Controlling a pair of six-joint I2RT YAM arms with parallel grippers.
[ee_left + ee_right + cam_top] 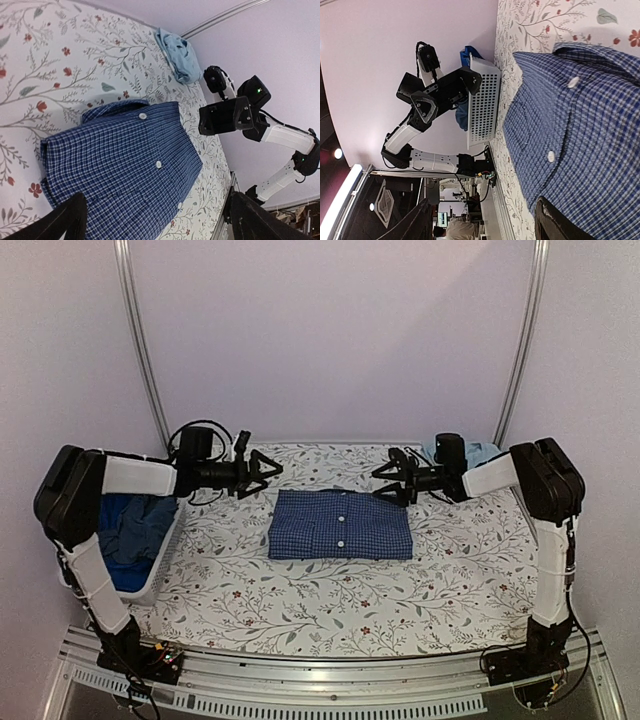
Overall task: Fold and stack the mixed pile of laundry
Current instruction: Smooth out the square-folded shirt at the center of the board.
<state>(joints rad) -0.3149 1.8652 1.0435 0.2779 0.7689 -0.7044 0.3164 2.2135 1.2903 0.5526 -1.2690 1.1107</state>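
Observation:
The dark blue check shirt (pixel 340 525) lies folded into a flat rectangle mid-table, buttons up; it also fills the left wrist view (pixel 125 165) and the right wrist view (pixel 580 135). A light-blue shirt (pixel 478 452) lies folded at the back right corner (pixel 177 55). More blue garments (pixel 135 525) fill the basket on the left. My left gripper (pixel 268 472) hovers open off the shirt's back left corner. Above the shirt's back right corner my right gripper (pixel 390 483) hangs open. Neither holds anything.
The white perforated basket (pixel 168 550) stands at the table's left edge, and shows in the right wrist view (pixel 485 100). A floral cloth (pixel 330 605) covers the table. Metal frame posts (pixel 140 350) rise at the back corners.

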